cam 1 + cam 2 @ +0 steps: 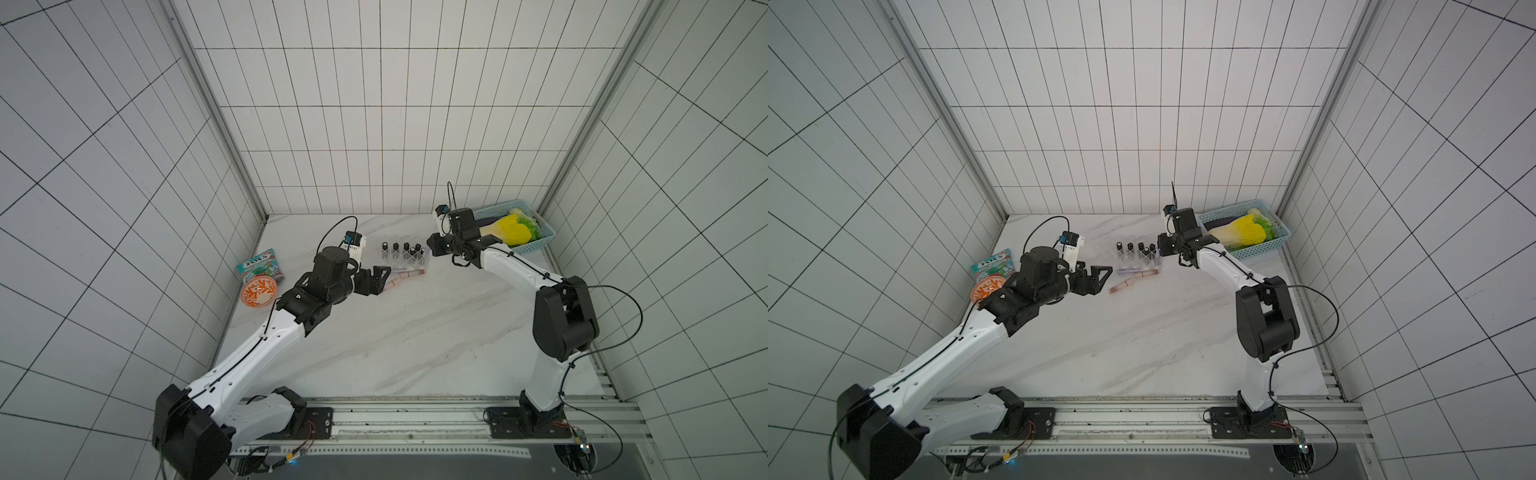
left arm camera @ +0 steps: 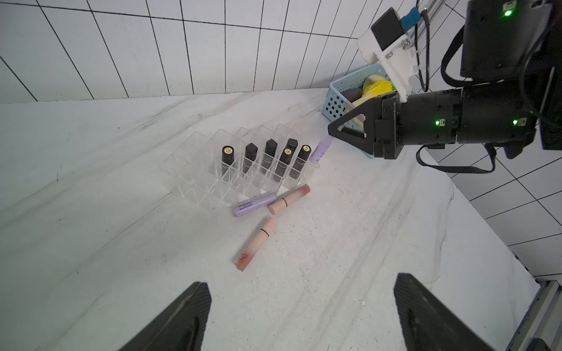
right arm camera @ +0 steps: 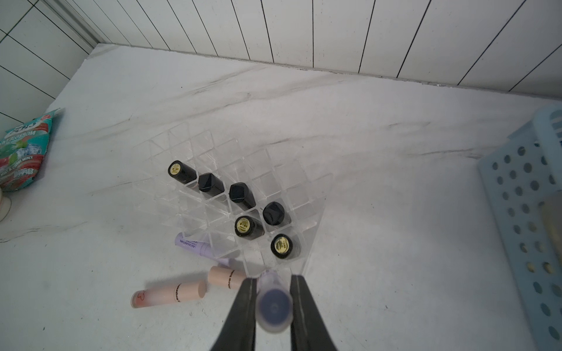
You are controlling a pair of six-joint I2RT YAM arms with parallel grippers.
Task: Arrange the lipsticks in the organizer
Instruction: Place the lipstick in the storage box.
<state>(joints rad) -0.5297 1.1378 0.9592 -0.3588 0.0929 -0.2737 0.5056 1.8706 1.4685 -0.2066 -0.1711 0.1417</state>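
While its arm stretches inward, the right gripper [image 2: 331, 133] pinches a tilted lilac lipstick [image 2: 320, 149], perhaps touching the organizer [image 2: 194, 179]. Left gripper [image 2: 301, 282] gapes.

Lilac tube [image 3: 273, 307] at lens blurred; blue basket [image 3: 517, 194] cut by edge; contents [image 1: 515, 232] perhaps vegetables.

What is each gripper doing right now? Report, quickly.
Left gripper: open, holding nothing.
Right gripper: shut on a lilac lipstick.

Six lipsticks [image 2: 269, 152] are stood in the organizer [image 2: 194, 170], three further lipsticks [image 2: 254, 204] laid just before it. A basket [image 1: 536, 244] is set to its right, a packet [image 1: 259, 266] and bowl [image 1: 258, 292] to its left.
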